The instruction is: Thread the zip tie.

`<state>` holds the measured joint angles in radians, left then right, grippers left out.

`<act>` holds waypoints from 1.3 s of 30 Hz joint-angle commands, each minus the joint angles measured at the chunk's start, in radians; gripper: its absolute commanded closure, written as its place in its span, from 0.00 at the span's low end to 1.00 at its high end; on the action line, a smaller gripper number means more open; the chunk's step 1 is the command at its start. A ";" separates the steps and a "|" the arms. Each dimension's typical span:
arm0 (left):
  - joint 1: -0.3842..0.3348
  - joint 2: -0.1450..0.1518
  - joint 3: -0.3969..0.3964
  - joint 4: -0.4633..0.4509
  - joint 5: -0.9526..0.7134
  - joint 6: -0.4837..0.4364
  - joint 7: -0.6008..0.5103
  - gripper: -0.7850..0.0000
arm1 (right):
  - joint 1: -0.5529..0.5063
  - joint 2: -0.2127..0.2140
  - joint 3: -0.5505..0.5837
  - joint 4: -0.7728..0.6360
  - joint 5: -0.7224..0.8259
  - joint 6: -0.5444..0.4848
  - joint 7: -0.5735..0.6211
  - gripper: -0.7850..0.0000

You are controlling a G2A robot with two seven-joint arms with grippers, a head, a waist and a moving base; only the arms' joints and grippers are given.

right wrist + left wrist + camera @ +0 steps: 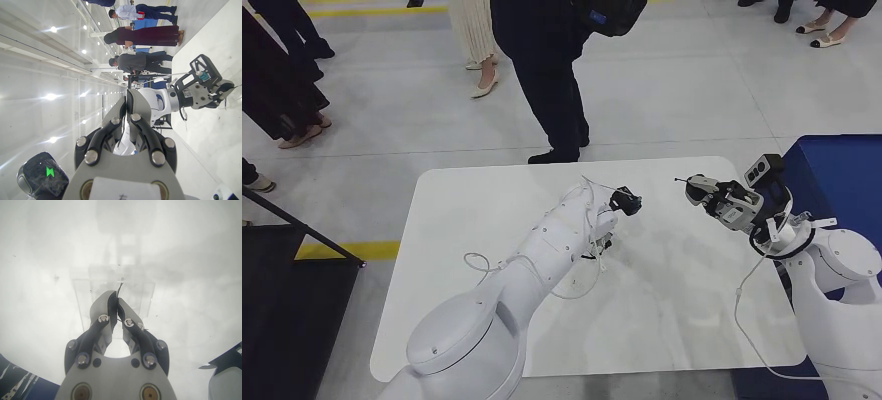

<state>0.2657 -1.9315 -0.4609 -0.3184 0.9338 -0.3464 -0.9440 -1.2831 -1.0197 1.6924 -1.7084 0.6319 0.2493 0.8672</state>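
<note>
Threading isn't done yet, going by the gap. Left gripper (630, 203) is pinching the tie (119, 288): jaws closed tight on it, a short end poking out past the tips. Right gripper (695, 187) is clamping too, jaws closed on a thin black strip (681, 181) whose small dark tip is sticking out toward the left one. Can't tell if that strip is the tie's other end or a separate piece.

The two tips are over the desk (492, 230), near but apart, with nothing bridging them in the top view. So both grasps look done; line-up and insertion are left.

Pose: left arm is reaching across mid-desk, wrist looking down at a clear box (145, 294) lying under its jaws. Right arm is coming in from the desk's right side, wrist rolled sideways, pointing roughly level, higher than the left gripper.
</note>
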 commanded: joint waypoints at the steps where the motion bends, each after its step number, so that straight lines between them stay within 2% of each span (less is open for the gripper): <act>1: -0.001 0.002 -0.002 -0.021 0.007 0.013 -0.006 1.00 | 0.000 0.000 0.000 0.000 0.000 0.000 0.000 1.00; 9: 0.016 0.031 -0.029 -0.156 0.027 0.062 -0.059 1.00 | 0.000 0.000 0.000 0.000 0.000 0.000 0.000 1.00; 15: 0.060 0.081 -0.077 -0.291 0.032 0.062 -0.132 1.00 | 0.000 0.000 0.000 0.000 0.000 0.000 0.000 1.00; 22: 0.150 0.148 -0.142 -0.465 0.060 0.044 -0.225 1.00 | 0.000 0.000 0.000 0.000 0.000 0.000 0.000 1.00; 29: 0.207 0.187 -0.184 -0.532 0.096 0.014 -0.231 1.00 | 0.000 0.000 0.000 0.000 0.000 0.000 0.000 1.00; 31: 0.215 0.191 -0.186 -0.542 0.111 0.007 -0.223 0.92 | 0.000 0.000 0.000 0.000 0.000 0.000 0.000 1.00; 32: 0.218 0.192 -0.186 -0.546 0.119 0.010 -0.219 0.78 | 0.000 0.000 0.000 0.000 0.000 0.000 0.000 1.00; 36: 0.223 0.194 -0.183 -0.557 0.143 0.012 -0.211 0.60 | 0.000 0.000 0.000 0.000 0.000 0.000 0.000 1.00; 38: 0.224 0.195 -0.181 -0.566 0.166 0.024 -0.193 0.67 | 0.000 0.000 0.000 0.000 0.000 0.000 0.000 1.00; 39: 0.227 0.196 -0.182 -0.570 0.169 0.025 -0.190 0.67 | 0.000 0.000 0.000 0.000 0.000 0.000 0.000 1.00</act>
<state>0.4907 -1.7360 -0.6423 -0.8847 1.0987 -0.3241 -1.1381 -1.2831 -1.0197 1.6924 -1.7084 0.6319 0.2493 0.8672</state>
